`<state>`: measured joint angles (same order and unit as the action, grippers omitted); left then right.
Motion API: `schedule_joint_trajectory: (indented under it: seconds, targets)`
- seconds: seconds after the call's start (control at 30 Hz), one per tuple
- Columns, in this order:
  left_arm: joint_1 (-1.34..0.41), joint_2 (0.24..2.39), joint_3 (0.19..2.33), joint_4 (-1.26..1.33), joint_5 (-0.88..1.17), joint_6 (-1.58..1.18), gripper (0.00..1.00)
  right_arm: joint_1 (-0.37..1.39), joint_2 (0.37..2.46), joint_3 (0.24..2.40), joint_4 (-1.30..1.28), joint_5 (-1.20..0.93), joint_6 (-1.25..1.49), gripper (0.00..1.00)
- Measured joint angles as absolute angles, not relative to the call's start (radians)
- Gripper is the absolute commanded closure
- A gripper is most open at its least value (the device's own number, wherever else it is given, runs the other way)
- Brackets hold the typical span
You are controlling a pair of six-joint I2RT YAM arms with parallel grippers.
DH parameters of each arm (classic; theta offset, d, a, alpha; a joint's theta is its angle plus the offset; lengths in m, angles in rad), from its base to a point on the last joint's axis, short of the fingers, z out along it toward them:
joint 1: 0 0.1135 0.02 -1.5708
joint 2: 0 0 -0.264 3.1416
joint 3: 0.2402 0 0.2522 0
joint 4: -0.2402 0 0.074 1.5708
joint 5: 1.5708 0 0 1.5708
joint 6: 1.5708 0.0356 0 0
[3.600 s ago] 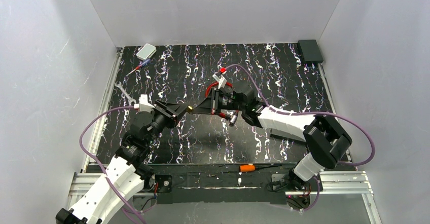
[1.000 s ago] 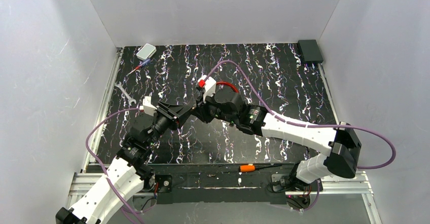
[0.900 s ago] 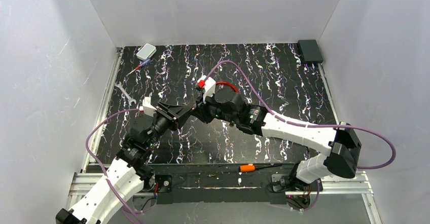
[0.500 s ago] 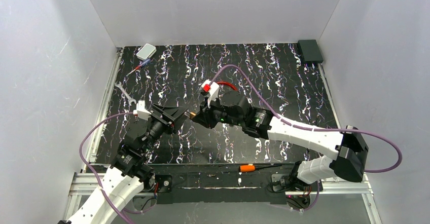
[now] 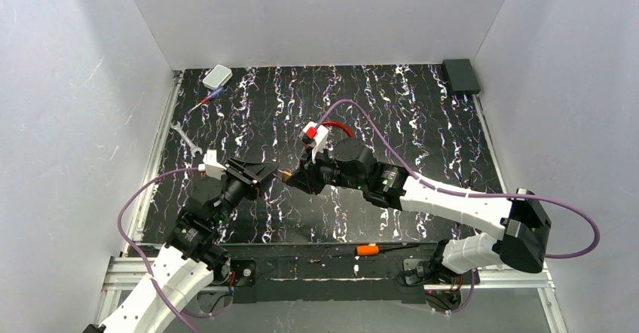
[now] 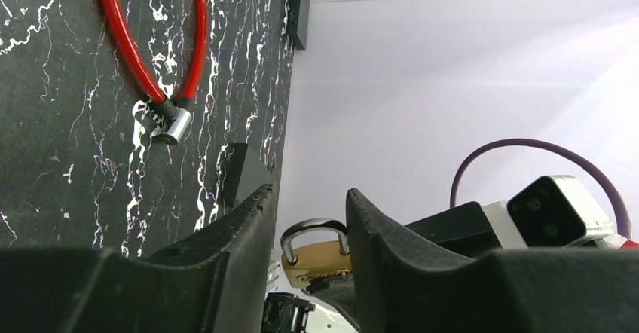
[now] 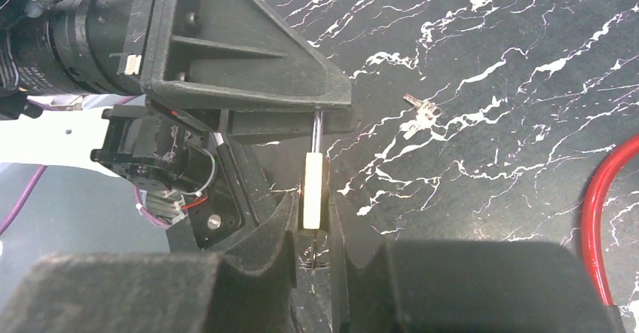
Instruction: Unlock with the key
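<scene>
A small brass padlock (image 5: 285,173) hangs in the air over the near middle of the mat, where the two grippers meet. My right gripper (image 7: 311,205) is shut on its body, which shows edge-on as a pale bar (image 7: 313,190). My left gripper (image 6: 309,193) has the steel shackle of the padlock (image 6: 320,254) between its fingers, and the shackle's top shows in the gap. The key (image 7: 418,114), tiny and silvery, lies on the mat beyond the padlock, apart from both grippers. I cannot make it out in the top view.
A red cable lock (image 5: 337,127) lies behind the right wrist. A silver wrench (image 5: 184,139) sits at the left edge and an orange-handled tool (image 5: 369,249) on the near rail. A white box (image 5: 218,75) and a black box (image 5: 460,74) occupy the far corners.
The left gripper stayed about as far open and shifted a little. The right gripper took hold of the padlock and shifted slightly nearer and to the left.
</scene>
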<state>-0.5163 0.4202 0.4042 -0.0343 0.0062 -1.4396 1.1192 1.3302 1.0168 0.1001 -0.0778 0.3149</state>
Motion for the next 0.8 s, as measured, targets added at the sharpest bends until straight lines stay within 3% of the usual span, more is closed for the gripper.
schedule_joint_trajectory:
  seconds: [0.23, 0.47, 0.8]
  targets:
    - [-0.516, 0.456, 0.408, -0.009, 0.007, -1.438, 0.64, 1.119, 1.342, 1.017, 0.116, -0.1, 0.319, 0.99]
    - [-0.516, 0.463, 0.426, -0.075, 0.002, -1.42, 0.77, 1.119, 1.375, 1.018, 0.131, -0.115, 0.319, 0.99]
    - [-0.514, 0.525, 0.495, -0.237, -0.007, -1.361, 0.81, 1.121, 1.42, 1.026, 0.105, -0.115, 0.29, 0.99]
